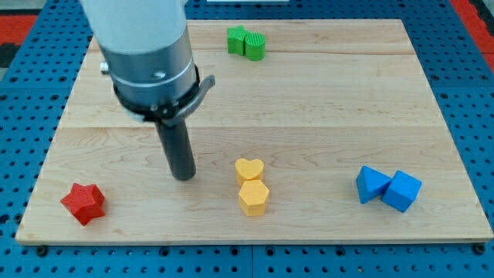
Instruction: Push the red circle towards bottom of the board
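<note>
The arm's upper part (143, 46) is cut off by the view's top edge, so only its pale sleeve and dark collar show. The arm also hides a patch of the wooden surface (309, 100) behind it at the far left. There is no gripper on this arm, only a dark rod, so no open or closed state can be told. My tip (184, 177) rests on the surface left of centre.

No red circle can be made out. The only red block is a red star (83, 203) at the near left corner, well apart from my tip, which stands to its right and a little farther back.

A yellow heart (249, 169) touches a yellow hexagon (253, 198) just in front of it; both are near my tip, on its right. At the near right a blue triangle (372, 184) touches a blue cube (402, 191). At the far edge two green blocks (246, 42) touch each other; the left one's shape is hard to make out, the right one looks round.

No writing or labels can be read anywhere. A blue pegboard (27, 93) surrounds the surface.
</note>
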